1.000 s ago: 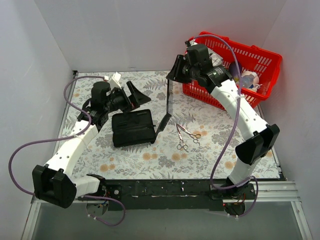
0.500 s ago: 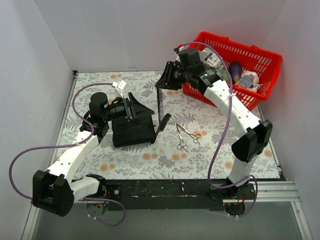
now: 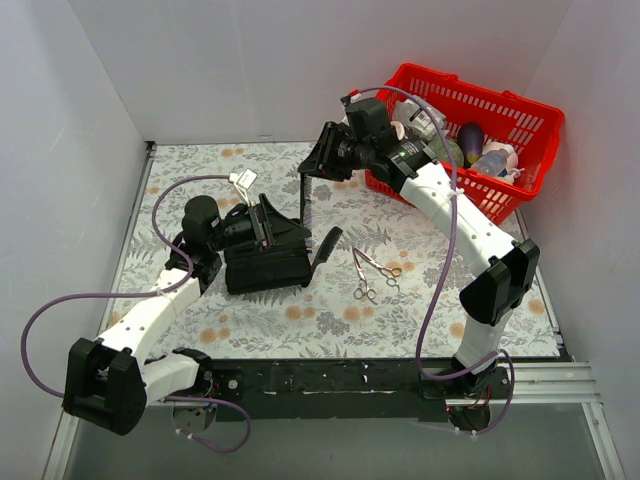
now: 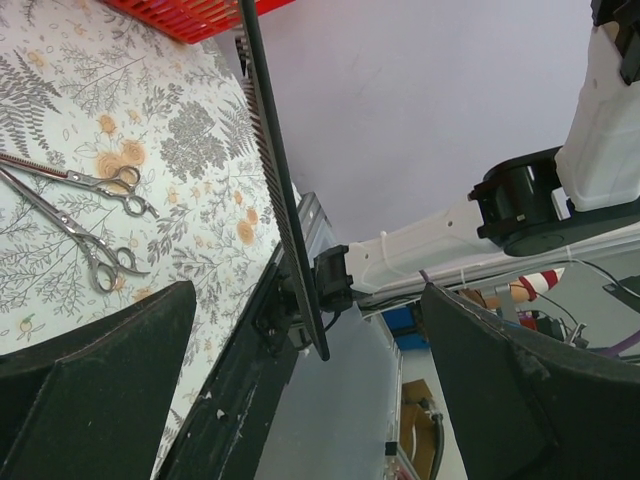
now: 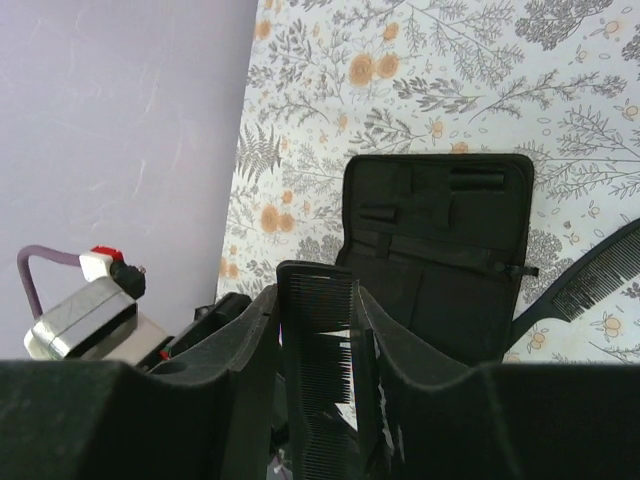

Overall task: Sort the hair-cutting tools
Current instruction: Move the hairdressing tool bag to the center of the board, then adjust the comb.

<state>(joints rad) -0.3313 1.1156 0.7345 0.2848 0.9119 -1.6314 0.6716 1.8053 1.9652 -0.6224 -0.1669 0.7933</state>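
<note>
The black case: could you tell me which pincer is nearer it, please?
Left. The left pincer hovers at the case; the right pincer holds a comb farther back.

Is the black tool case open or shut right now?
Open: the case lies spread flat, inner pockets and strap facing up in the right wrist view.

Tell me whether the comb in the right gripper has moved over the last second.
Yes. The comb has swung left in the top view, away from the red basket and toward the black case.
</note>
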